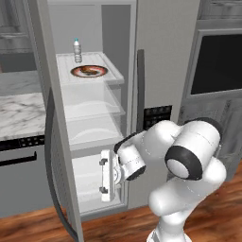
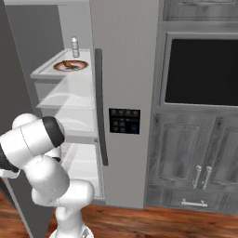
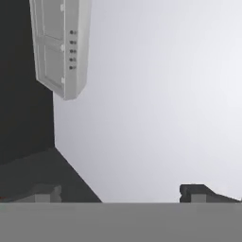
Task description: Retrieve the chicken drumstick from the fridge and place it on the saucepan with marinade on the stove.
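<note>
Your fridge stands with its left door open; the chicken drumstick lies on a plate on the upper shelf, beside a bottle. Your fingers, spread wide and empty, point sideways to the left, well below that shelf.

Open fridge with a plate on its upper shelf, wall oven to its right.

Inside the tall grey two-door fridge, a round plate carrying the small golden-brown chicken drumstick lies on the upper white shelf; a small clear bottle stands just behind it. The white-armed two-finger gripper sits low, before the bottom compartment.
</note>
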